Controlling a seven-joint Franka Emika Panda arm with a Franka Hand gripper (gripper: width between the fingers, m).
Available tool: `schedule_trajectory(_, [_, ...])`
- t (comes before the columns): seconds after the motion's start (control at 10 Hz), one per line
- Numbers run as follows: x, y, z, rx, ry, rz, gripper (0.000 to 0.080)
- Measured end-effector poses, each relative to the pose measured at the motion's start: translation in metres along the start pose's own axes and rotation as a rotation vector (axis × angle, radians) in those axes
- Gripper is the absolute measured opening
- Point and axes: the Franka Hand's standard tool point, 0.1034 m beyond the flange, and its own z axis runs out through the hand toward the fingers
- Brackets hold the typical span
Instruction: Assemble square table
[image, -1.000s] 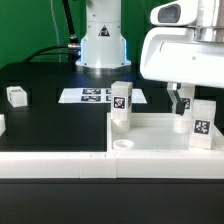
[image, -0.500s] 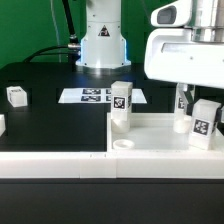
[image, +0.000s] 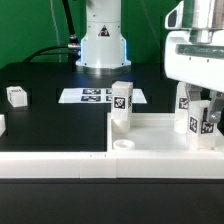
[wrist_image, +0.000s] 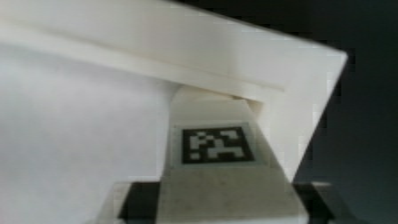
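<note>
Change: since a second ago the arm's white head has turned, and the two-finger gripper (image: 198, 108) has gone from spread wide to closed in on a leg; the slab and the other legs lie as they did.
Tabletop: white plastic square slab with a raised rim (image: 160, 128) lies flat on the black table (image: 55, 125), toward the exterior view's right, its near edge against the low wall; a round corner socket (image: 122, 145) shows at its near corner on the exterior view's left.
Held leg: small white block leg with a black-and-white tag (image: 197, 126) stands upright on the slab at the side toward the exterior view's right; in the wrist view this leg (wrist_image: 217, 150) rises in front of the slab's rim (wrist_image: 214, 50), tag facing the camera. Whether its foot sits in a socket cannot be told.
Hand: the gripper (wrist_image: 217, 205) is clamped on that leg, one finger on each side of its upper part.
Standing leg: second white tagged leg (image: 120, 105), upright at the slab's far corner on the exterior view's left, apart from the gripper.
Loose leg: third white tagged leg (image: 16, 95) lies on the black table, well apart from the slab.
Low wall: long white low wall (image: 50, 162) runs along the front.
Marker board: thin flat white marker board (image: 92, 96) lies between the slab and the white robot base (image: 100, 40).
</note>
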Motion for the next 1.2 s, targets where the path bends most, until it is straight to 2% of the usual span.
schedule_trajectory(0.1, [-0.0020,-0.0005,0.0004,0.015,-0.039,0.176,0.0291])
schedule_trajectory(0.2, [-0.0056,-0.0027,0.0009,0.068,-0.074,0.410,0.0292])
schedule_trajectory(0.3, [-0.0059,-0.0030,0.0007,0.087,-0.102,0.490,0.0292])
schedule_trajectory(0.6, [-0.0055,-0.0033,0.0016,0.090,-0.131,0.584,0.0294])
schedule_trajectory(0.7, [-0.0050,-0.0033,0.0018,0.092,-0.129,0.555,0.0375])
schedule_trajectory(0.8, [-0.0050,-0.0031,0.0020,0.096,-0.119,0.465,0.0375])
schedule_trajectory(1.0, [-0.0058,-0.0040,0.0022,0.118,-0.091,0.064,0.0626])
schedule_trajectory(1.1, [-0.0037,-0.0049,0.0027,0.131,-0.080,-0.100,0.0626])
schedule_trajectory(1.2, [-0.0029,-0.0050,0.0027,0.132,-0.074,-0.149,0.0642])
